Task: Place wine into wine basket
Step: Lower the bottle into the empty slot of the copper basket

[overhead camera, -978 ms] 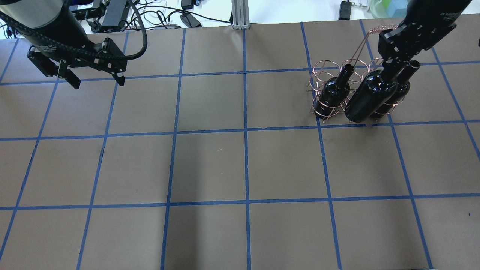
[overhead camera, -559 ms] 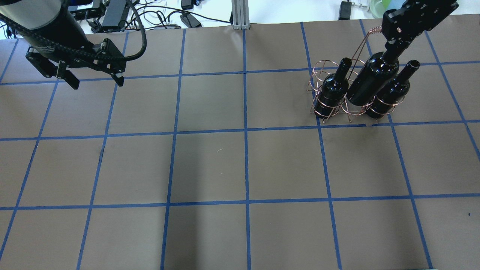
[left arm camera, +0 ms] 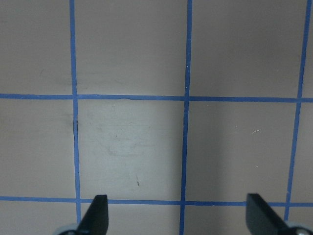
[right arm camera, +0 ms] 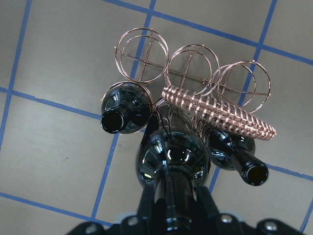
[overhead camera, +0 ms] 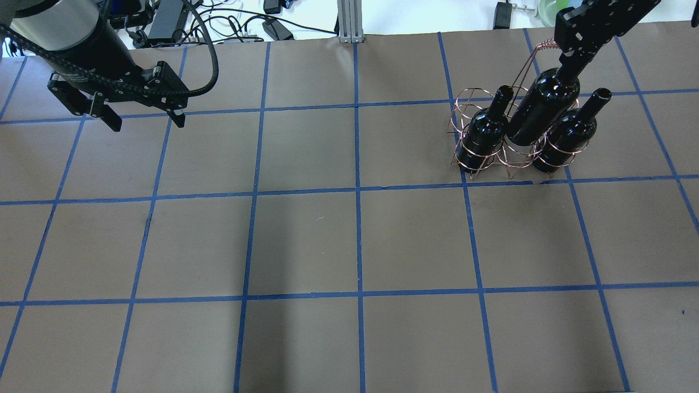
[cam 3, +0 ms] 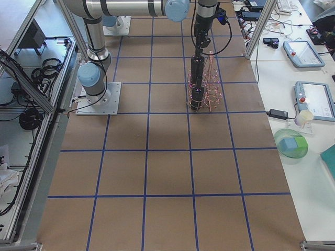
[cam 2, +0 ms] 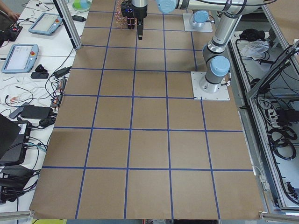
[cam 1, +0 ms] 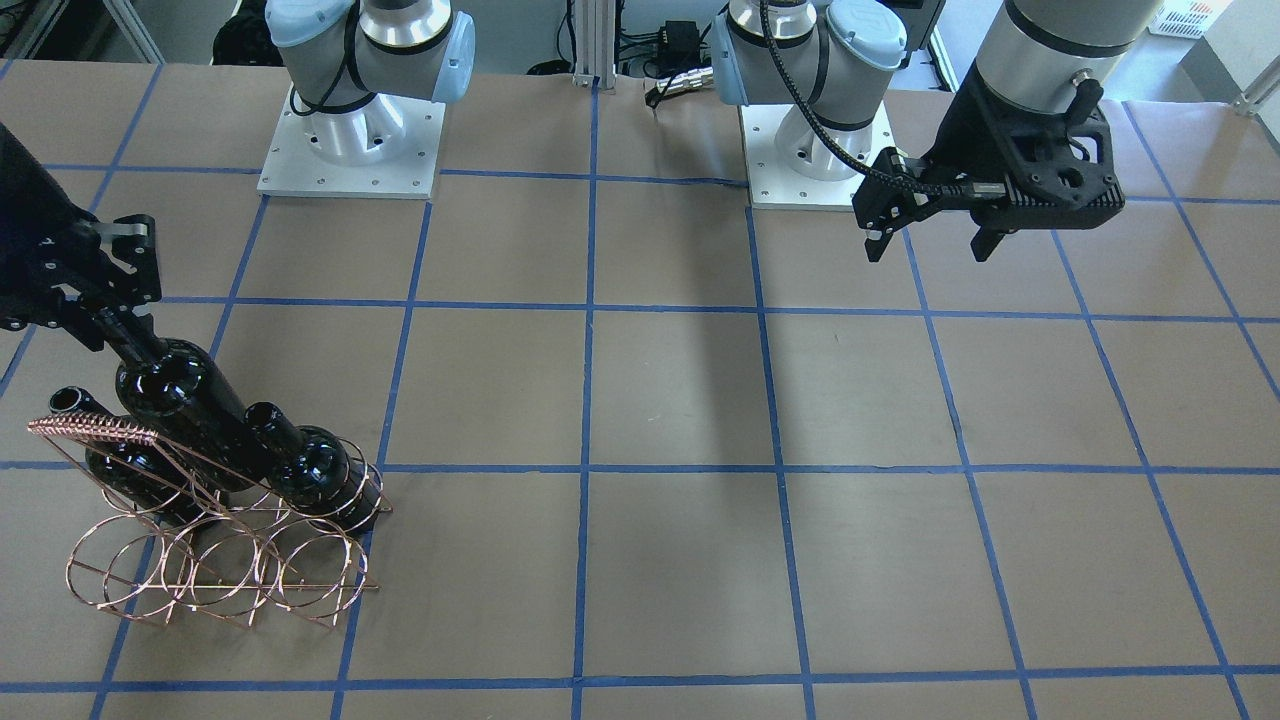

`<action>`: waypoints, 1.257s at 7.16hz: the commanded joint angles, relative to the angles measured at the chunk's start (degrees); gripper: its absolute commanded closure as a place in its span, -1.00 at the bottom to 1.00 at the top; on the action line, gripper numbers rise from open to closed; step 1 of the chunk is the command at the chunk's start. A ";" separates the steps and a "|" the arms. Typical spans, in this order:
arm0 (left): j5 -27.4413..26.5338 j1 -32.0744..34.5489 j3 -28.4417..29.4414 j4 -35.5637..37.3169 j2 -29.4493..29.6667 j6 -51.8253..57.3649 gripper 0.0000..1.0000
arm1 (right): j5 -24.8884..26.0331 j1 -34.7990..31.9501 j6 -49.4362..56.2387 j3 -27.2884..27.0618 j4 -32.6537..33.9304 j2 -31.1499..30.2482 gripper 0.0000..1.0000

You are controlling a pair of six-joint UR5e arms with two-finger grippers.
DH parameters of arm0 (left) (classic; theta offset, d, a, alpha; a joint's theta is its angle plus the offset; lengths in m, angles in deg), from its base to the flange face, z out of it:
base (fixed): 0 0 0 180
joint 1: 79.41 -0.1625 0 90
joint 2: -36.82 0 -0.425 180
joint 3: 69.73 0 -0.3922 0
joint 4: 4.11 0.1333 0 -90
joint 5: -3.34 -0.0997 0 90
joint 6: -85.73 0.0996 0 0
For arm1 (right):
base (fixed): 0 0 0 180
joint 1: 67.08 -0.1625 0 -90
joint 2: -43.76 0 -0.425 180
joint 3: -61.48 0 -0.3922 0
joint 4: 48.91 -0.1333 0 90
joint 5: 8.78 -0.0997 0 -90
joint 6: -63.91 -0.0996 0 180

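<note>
The right gripper (right arm camera: 173, 198) was clamped on the neck of the wine (right arm camera: 172, 156), which hung base-down directly under the jaws, long axis near upright. Below it the wine basket (right arm camera: 220, 115) offered its middle slot, between two seated bottles (right arm camera: 127, 110). Far across the table, the left gripper (overhead camera: 147, 121) hung spread and empty.

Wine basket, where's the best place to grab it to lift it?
Likely the coil-wrapped handle bar atop the wine basket, jaws across it, coming from above on the empty-ring side; bottle necks crowd the other side.
</note>
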 commanded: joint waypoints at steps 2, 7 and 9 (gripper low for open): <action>-0.08 0.00 -0.27 0.53 -0.03 -0.03 -1.00 | 0.27 0.25 0.56 0.02 1.20 0.96 1.00; -1.22 -0.35 -0.44 0.35 -0.11 0.06 -1.00 | 0.88 0.33 1.88 -0.59 2.96 1.66 1.00; -1.58 -0.26 -1.14 0.70 0.06 -0.03 -1.00 | 0.97 0.25 1.97 -0.68 3.05 2.18 1.00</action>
